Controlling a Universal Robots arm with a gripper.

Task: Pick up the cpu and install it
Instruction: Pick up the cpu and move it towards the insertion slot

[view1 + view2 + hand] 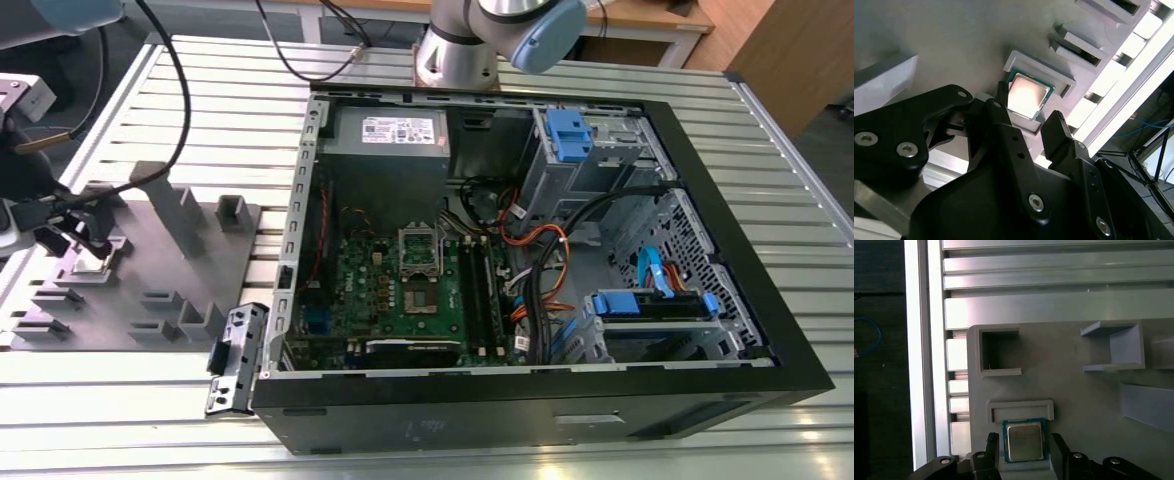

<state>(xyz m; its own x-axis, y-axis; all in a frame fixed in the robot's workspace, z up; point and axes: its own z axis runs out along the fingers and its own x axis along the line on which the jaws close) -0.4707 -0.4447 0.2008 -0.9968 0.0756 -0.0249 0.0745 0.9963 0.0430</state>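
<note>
The task is at its very start: the cpu [1025, 441] lies flat in its recess in the grey holder [1079, 390] on the table [200, 80], not yet lifted. The gripper [1025, 446] is spread, with 1 finger on each side of the cpu, apparently not pinching it. The open computer case [534, 400] stands well apart, so both pickup and installation are left.

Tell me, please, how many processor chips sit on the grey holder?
1. The chip lies in a recess of the grey holder, between the gripper's open fingers; others may be hidden.
</note>
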